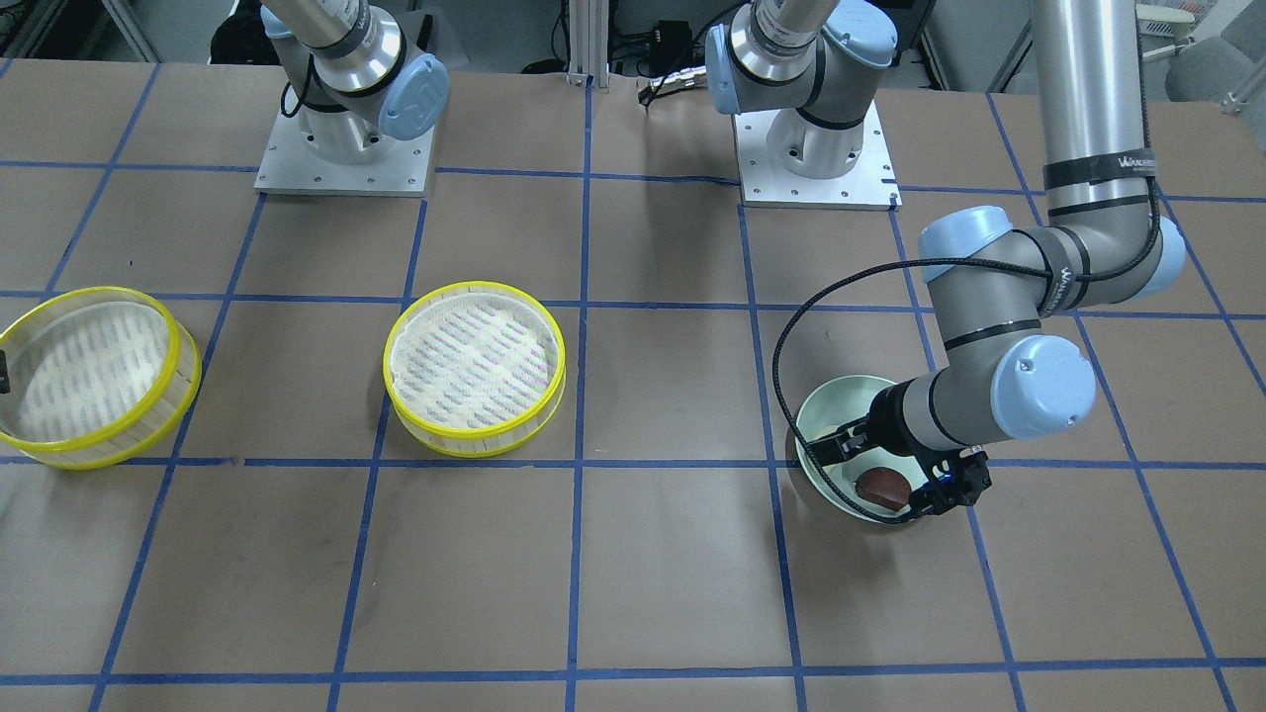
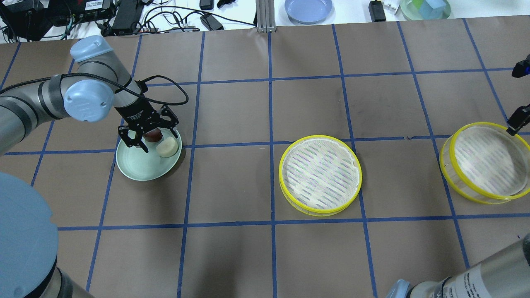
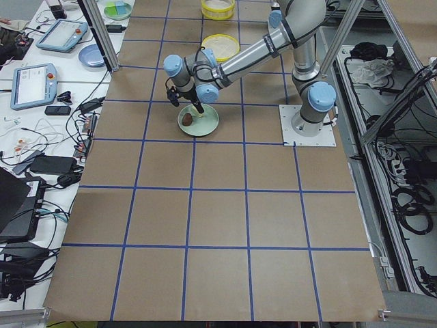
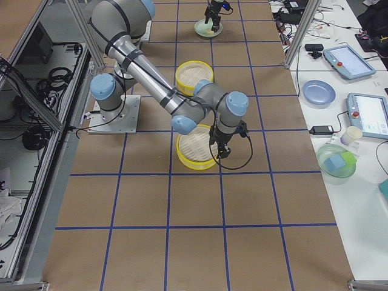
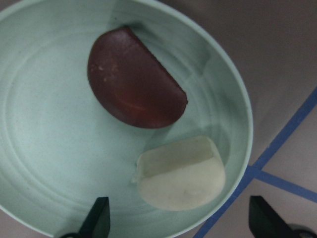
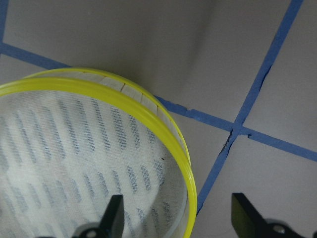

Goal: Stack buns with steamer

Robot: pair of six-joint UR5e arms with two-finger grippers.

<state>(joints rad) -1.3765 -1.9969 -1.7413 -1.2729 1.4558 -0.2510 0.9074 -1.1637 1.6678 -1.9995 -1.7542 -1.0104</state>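
A pale green plate (image 2: 136, 171) at the table's left holds a dark reddish-brown bun (image 2: 154, 134) and a cream-white bun (image 2: 167, 147) side by side. My left gripper (image 2: 151, 134) hangs open just above them. In the left wrist view the brown bun (image 5: 133, 79) and cream bun (image 5: 181, 173) lie on the plate (image 5: 44, 129), and the open gripper (image 5: 181, 220) holds nothing. Two yellow-rimmed steamer trays stand empty: one mid-table (image 2: 319, 174), one at the right (image 2: 484, 161). My right gripper (image 6: 181, 220) is open, straddling the right steamer's rim (image 6: 148, 111) from above.
Blue tape lines grid the brown table. Both arm bases (image 1: 344, 148) stand at the robot's edge. A blue plate (image 2: 308, 9), cables and devices lie on the white bench beyond the far edge.
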